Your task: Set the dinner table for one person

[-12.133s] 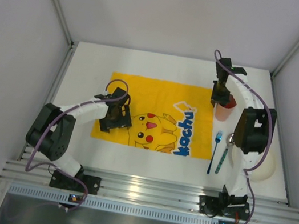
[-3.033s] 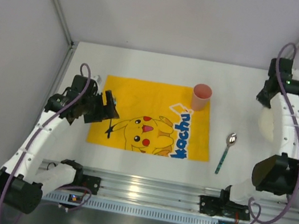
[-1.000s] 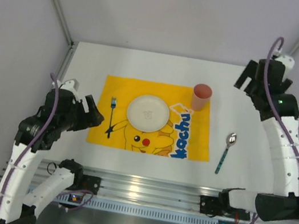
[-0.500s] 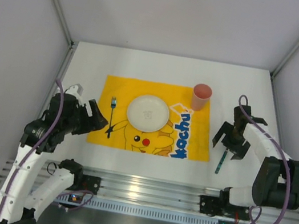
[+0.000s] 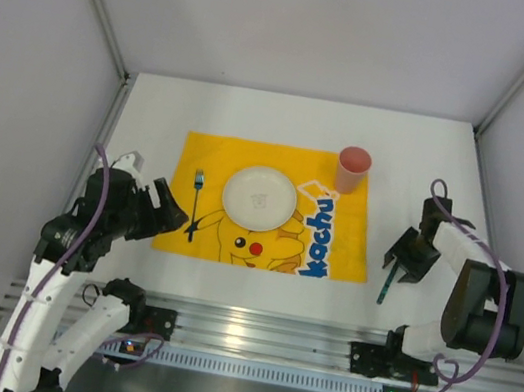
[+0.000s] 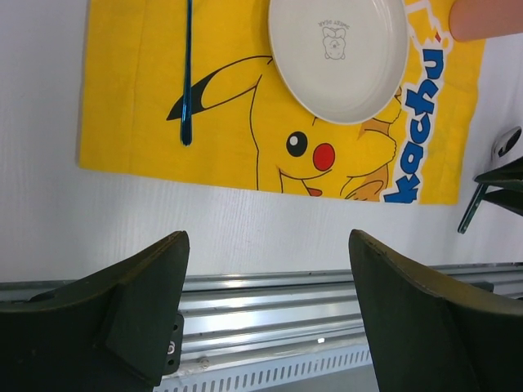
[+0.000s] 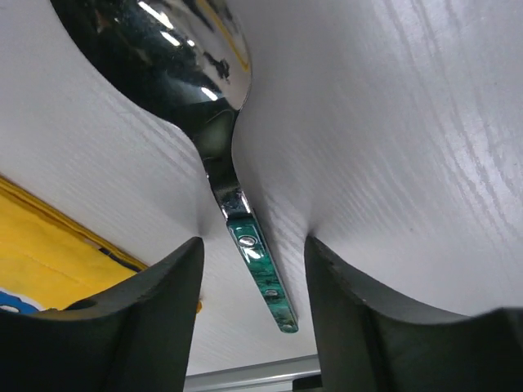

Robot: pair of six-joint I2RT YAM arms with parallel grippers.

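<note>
The white dinner table [image 5: 156, 106] holds a yellow Pikachu mat [image 5: 333, 254]. On the mat are a white plate [image 5: 260, 196], a blue fork [image 5: 194, 206] left of it, and a pink cup [image 5: 353, 169] at its far right corner. A green-handled spoon [image 5: 386, 287] lies on the bare table right of the mat. My right gripper [image 5: 404, 256] is open, low over the spoon; in the right wrist view its fingers [image 7: 155, 327] straddle the spoon's handle [image 7: 261, 273] without closing on it. My left gripper [image 5: 166, 208] is open and empty, raised at the mat's near left corner.
The ribbed aluminium rail [image 5: 268, 334] runs along the near edge; it also shows in the left wrist view [image 6: 286, 302]. Grey walls close in the table on three sides. The left wrist view also shows the plate [image 6: 338, 57], fork [image 6: 187, 73] and mat [image 6: 122, 98].
The right arm swung from the back right corner down to the spoon, then settled lower with its fingers either side of the handle. The left arm rose and shifted a little.
</note>
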